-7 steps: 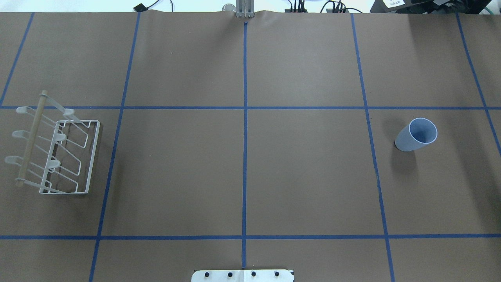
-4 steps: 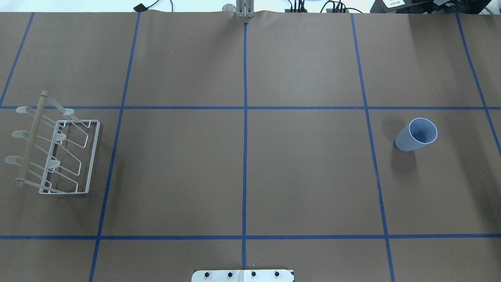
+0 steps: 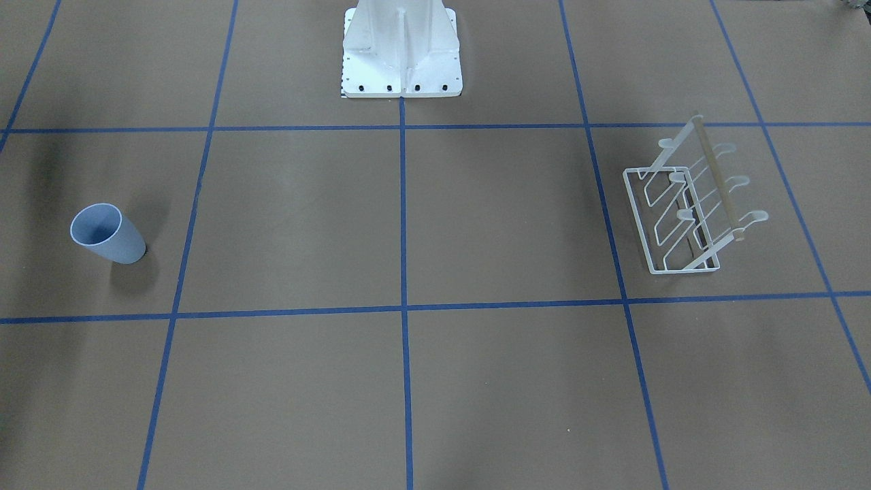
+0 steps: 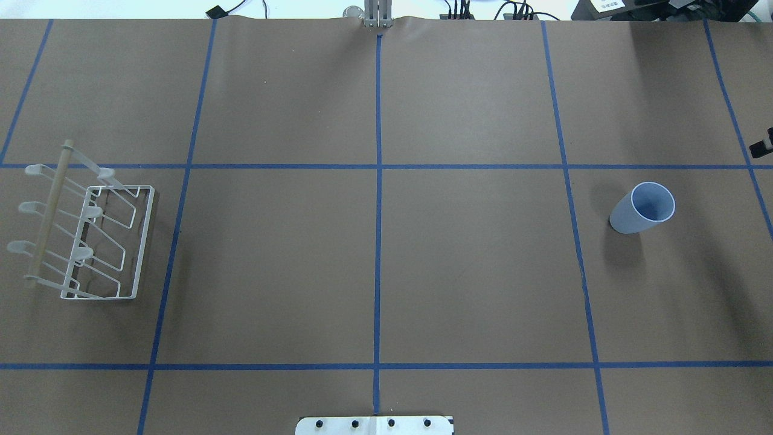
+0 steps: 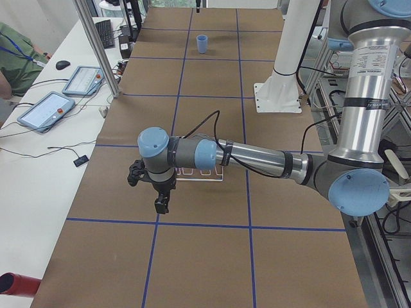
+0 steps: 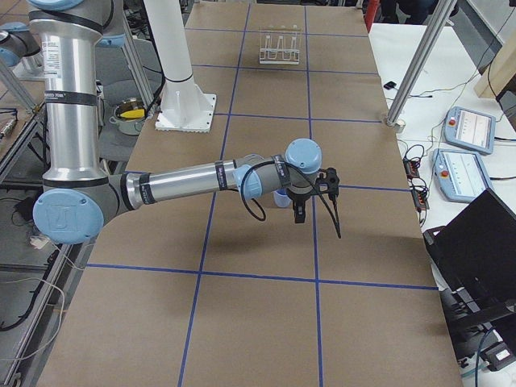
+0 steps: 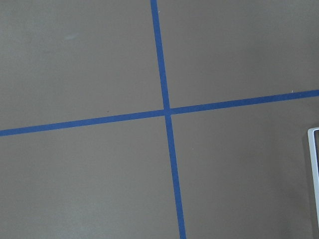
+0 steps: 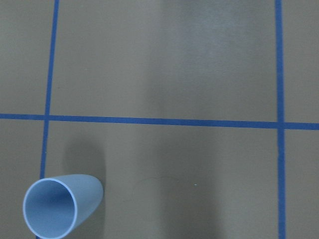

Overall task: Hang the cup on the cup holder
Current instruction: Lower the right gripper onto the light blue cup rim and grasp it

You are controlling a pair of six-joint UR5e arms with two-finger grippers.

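Observation:
The light blue cup (image 4: 642, 207) stands upright with its rim up on the table's right side. It also shows in the front view (image 3: 107, 233), the right wrist view (image 8: 60, 204) and far off in the left side view (image 5: 202, 43). The white wire cup holder (image 4: 84, 223) with its wooden rod stands at the far left (image 3: 687, 211) and holds nothing. My right gripper (image 6: 299, 214) hangs high, close to the cup. My left gripper (image 5: 160, 204) hangs near the holder. Both grippers are open. No fingers show in the wrist views.
The white metal pedestal (image 3: 401, 47) stands at the robot's edge of the table. Blue tape lines cross the brown table cover. Tablets (image 5: 48, 109) and a laptop (image 6: 484, 250) lie on side tables. Metal posts (image 6: 419, 60) stand at the operators' edge.
A small dark part of the right arm has come into the overhead view's right edge. The cup and the cup holder have not moved.

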